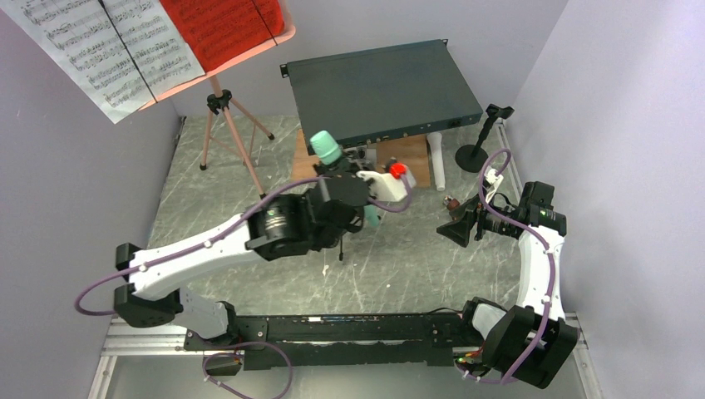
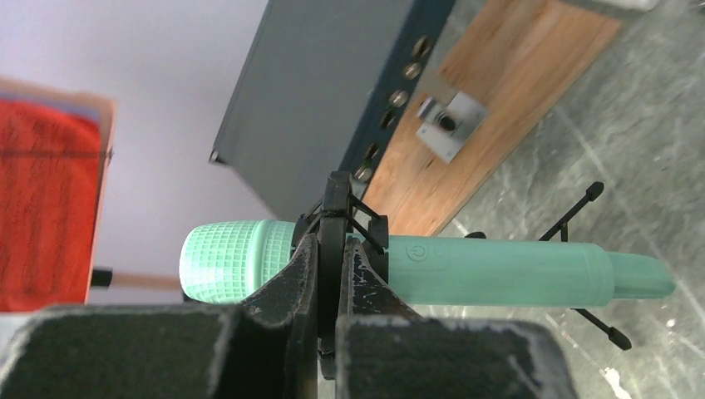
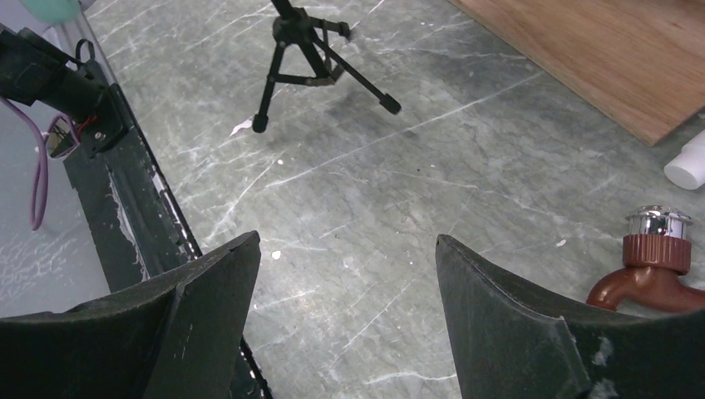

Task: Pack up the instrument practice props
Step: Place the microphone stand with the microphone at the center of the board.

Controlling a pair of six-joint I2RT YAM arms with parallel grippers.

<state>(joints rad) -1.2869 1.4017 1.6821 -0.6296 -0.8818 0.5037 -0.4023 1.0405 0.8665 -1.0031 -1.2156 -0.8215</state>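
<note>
My left gripper is shut on the black clip that rings a mint microphone-shaped tube. A small black tripod hangs from that clip, above the table. From above, the left gripper holds the mint tube in front of the wooden board. The salmon-pink music stand stands at the back left with white sheet music and a red page. A black round-based mic stand and a white tube are at the back right. My right gripper is open with nothing in it, as the right wrist view also shows.
A dark grey flat box rests on a wooden board at the back. A small brown piece with a chrome cap lies beside my right fingers. Walls close in on the left, right and back.
</note>
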